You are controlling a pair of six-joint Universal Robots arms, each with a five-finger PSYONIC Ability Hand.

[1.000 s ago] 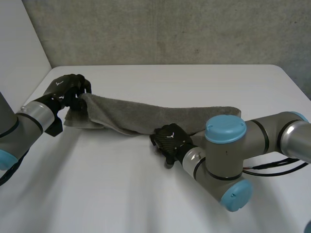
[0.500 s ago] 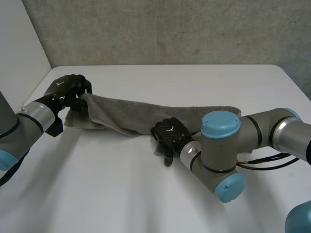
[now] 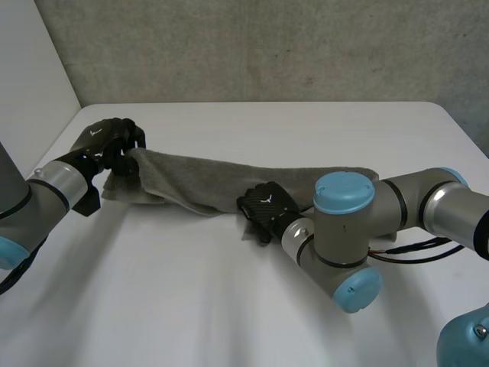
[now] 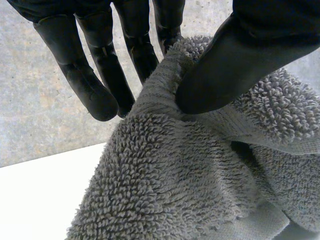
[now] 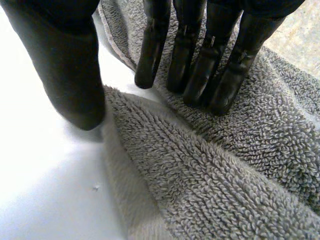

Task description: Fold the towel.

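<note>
The left hand [image 3: 108, 142] is closed on the towel [image 3: 229, 183]. In the left wrist view, one end of the cloth is pinched between the thumb [image 4: 235, 60] and the fingers [image 4: 97, 85], and the pile is bunched at the pinch.

The right hand [image 3: 263, 208] is open. In the right wrist view, its straight fingers [image 5: 200, 75] are rested by their tips on the towel just behind a rolled near edge. Its thumb [image 5: 70, 80] is set on the bare counter [image 3: 191, 306] just beside that edge.

The towel is laid across the counter as a long, loosely gathered band between the two hands. Its left end appears raised at the pinch.

The step in hand is judged to be the taking of a second hold on the near edge.

1. The right thumb is to be brought against the rolled edge and closed towards the fingers.
2. The whole thickness is to be caught, not the top layer alone.
3. The left pinch is to be held firm and level.
4. Lifting is best deferred until both holds are secure, so that the cloth is not dragged.

The layers of the towel cannot be counted. Part of its right end is covered by the right arm [image 3: 344, 229] in the head view. It cannot be determined whether a true corner is held by the left hand.
</note>
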